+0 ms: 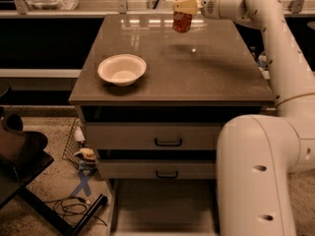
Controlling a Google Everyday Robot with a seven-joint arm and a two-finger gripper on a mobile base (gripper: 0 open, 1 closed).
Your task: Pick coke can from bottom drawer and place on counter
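Note:
My gripper (pixel 184 9) is shut on the red coke can (pixel 182 21) and holds it in the air above the far middle of the glossy grey-brown counter (pixel 197 73). The can hangs below the pale fingers (pixel 186 6) and is tilted a little. The white arm reaches in from the right and fills the lower right of the view. The bottom drawer (pixel 162 200) is pulled open at the bottom of the view, and its pale floor looks bare.
A white bowl (pixel 122 69) sits on the counter's left side. Two shut drawer fronts with black handles (pixel 168 142) are below the counter. A dark chair (pixel 19 156), cables (pixel 74 208) and small clutter lie on the floor at left. A pale ledge (pixel 74 9) with a plastic bag runs behind.

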